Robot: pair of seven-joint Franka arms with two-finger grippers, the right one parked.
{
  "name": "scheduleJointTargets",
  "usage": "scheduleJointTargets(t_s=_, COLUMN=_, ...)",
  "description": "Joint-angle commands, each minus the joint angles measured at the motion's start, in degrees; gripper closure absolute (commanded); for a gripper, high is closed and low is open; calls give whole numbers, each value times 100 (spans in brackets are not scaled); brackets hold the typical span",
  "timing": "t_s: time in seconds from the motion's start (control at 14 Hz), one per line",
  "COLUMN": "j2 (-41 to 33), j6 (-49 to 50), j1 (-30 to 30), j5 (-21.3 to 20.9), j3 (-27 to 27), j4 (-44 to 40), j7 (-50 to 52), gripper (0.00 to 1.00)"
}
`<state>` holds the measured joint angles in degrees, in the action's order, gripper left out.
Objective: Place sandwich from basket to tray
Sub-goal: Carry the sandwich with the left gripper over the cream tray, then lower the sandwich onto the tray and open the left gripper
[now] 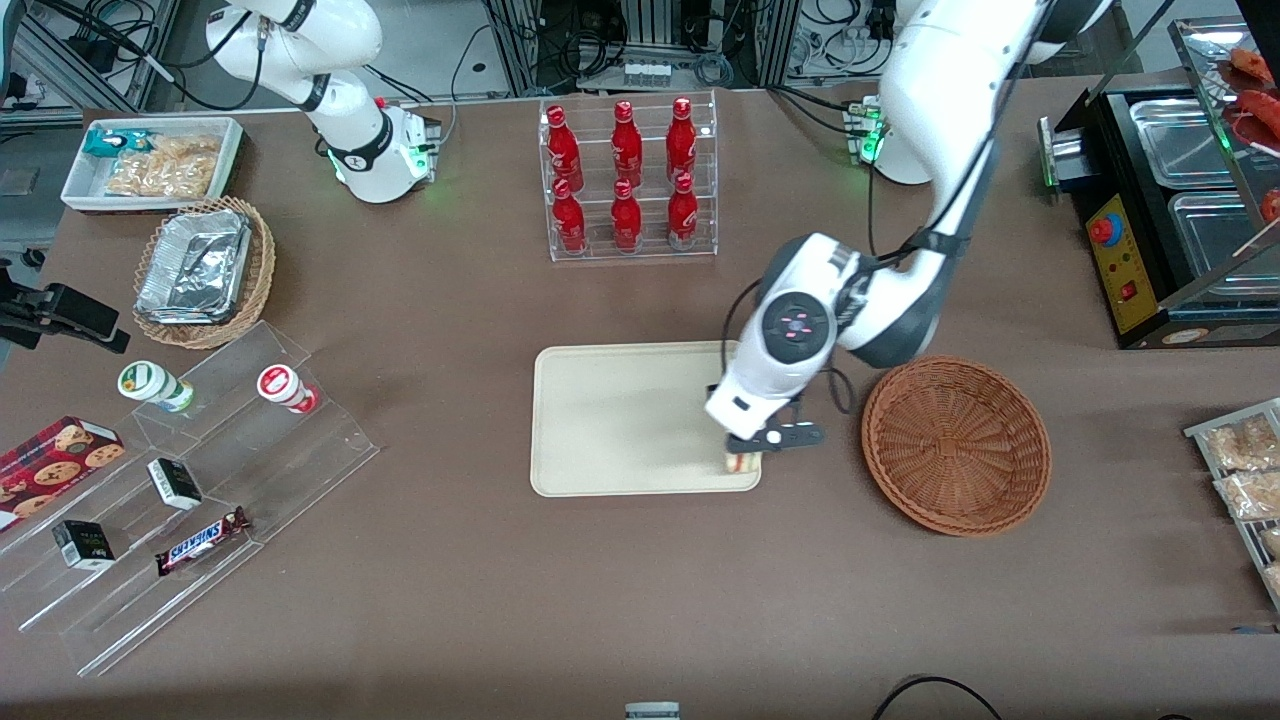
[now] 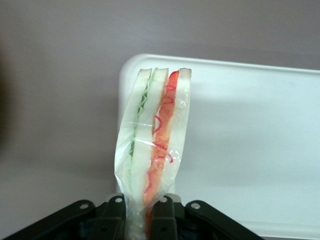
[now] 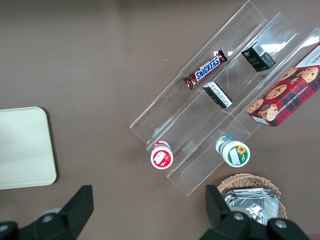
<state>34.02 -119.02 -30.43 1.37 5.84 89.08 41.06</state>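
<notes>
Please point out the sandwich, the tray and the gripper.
sandwich [image 2: 152,145]: left wrist view, wrapped bread layers.
tray [image 1: 620,420]: front view, bare middle.
gripper [image 2: 141,212]: left wrist view, between fingertips, shut on the sandwich over the tray corner.

In the front view the working arm's wrist covers most of the gripper [image 1: 745,455], and only a small pale end of the sandwich [image 1: 741,462] shows below it, at the tray [image 1: 620,420] corner nearest the basket [image 1: 955,445]. Whether the sandwich rests on the tray or hangs just above it cannot be told. In the left wrist view the picture's edge cuts the gripper [image 2: 141,217]; only its black fingers show, closed around the sandwich [image 2: 155,145] end. The tray [image 2: 250,150] is also cut there, and the surface [image 2: 60,75] around it looks blurred. The snack packets [image 1: 1245,470] at the working arm's end are cut by the front view's edge.
</notes>
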Motion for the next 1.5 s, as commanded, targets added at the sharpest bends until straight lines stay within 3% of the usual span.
scheduleJointTargets(t_s=0.0, j2=543, j6=177, j1=-568, j5=-31, j3=-100, j4=-733, j7=629, gripper=97)
scheduleJointTargets(t_s=0.5, j2=1115, j6=151, j1=-1061, j5=-426, j3=-92, j4=-1296, j7=956, gripper=97)
scheduleJointTargets(t_s=0.79, j2=1299, j6=133, j1=-1114, j5=-347, j3=-74, j4=-1323, j7=1166, gripper=95)
scheduleJointTargets(t_s=0.86, j2=1308, j6=133, j1=-1141, j5=-339, j3=-74, j4=-1323, j7=1237, gripper=91)
scheduleJointTargets(t_s=0.93, j2=1291, j6=133, j1=-1141, j5=-339, j3=-74, j4=-1314, j7=1220, gripper=63)
scheduleJointTargets(t_s=1.0, j2=1274, j6=151, j1=-1115, j5=-356, j3=-74, j4=-1314, j7=1116, gripper=6)
scheduleJointTargets(t_s=1.07, j2=1239, j6=159, j1=-1106, j5=-348, j3=-74, j4=-1314, j7=1167, gripper=0)
scheduleJointTargets(t_s=1.43, j2=528, j6=666, j1=-1123, j5=-426, j3=-144, j4=-1279, j7=1185, gripper=0)
